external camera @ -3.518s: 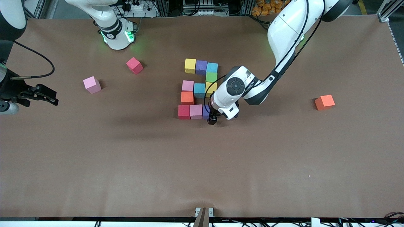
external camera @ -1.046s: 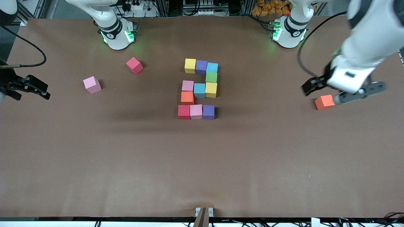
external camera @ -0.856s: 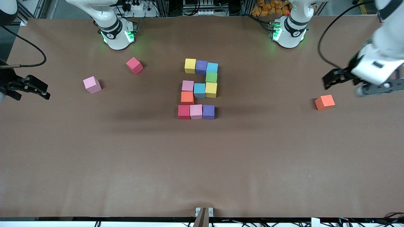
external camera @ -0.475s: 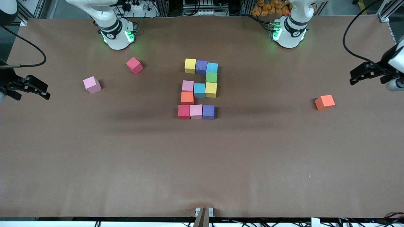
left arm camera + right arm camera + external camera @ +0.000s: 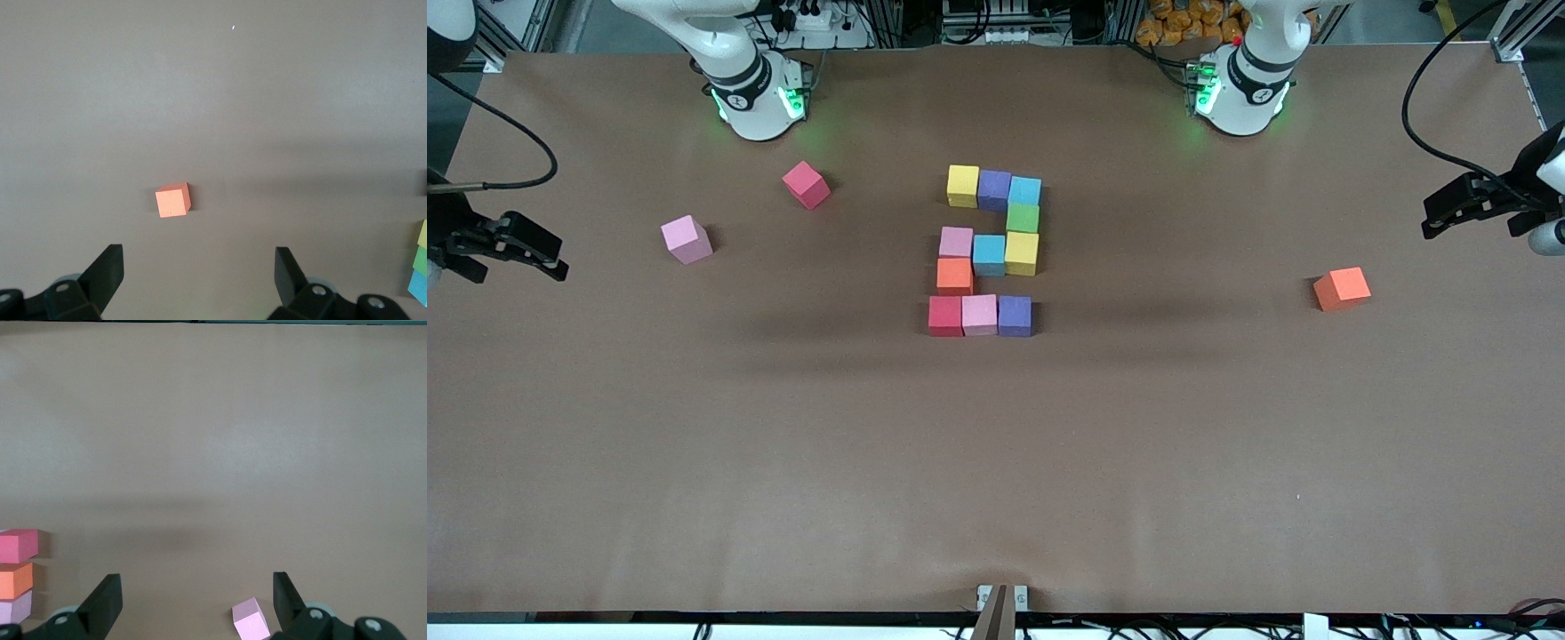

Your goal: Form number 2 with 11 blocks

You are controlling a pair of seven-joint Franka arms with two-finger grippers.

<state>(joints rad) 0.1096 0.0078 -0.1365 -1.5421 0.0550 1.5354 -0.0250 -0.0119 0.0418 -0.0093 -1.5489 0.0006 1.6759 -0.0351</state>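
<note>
so, no readable writing or labels anywhere on the blocks or the table (image 5: 996, 462). the number 2 (image 5: 987, 251) sits mid-table, eleven blocks touching: yellow, purple, light blue along the row farthest from the front camera, then green, then pink, light blue, yellow, then orange, then red, pink, purple nearest the camera. three loose blocks lie well apart from it: an orange block (image 5: 1342, 288) toward the left arm's end, a pink block (image 5: 687, 239) and a red block (image 5: 806, 184) toward the right arm's end. left end effector (image 5: 1472, 206) hangs over the table edge at its own end, fingers apart, empty, near the orange block, not touching. right end effector (image 5: 511, 247) waits over its own end of the table, fingers apart, empty, near the pink block.
</note>
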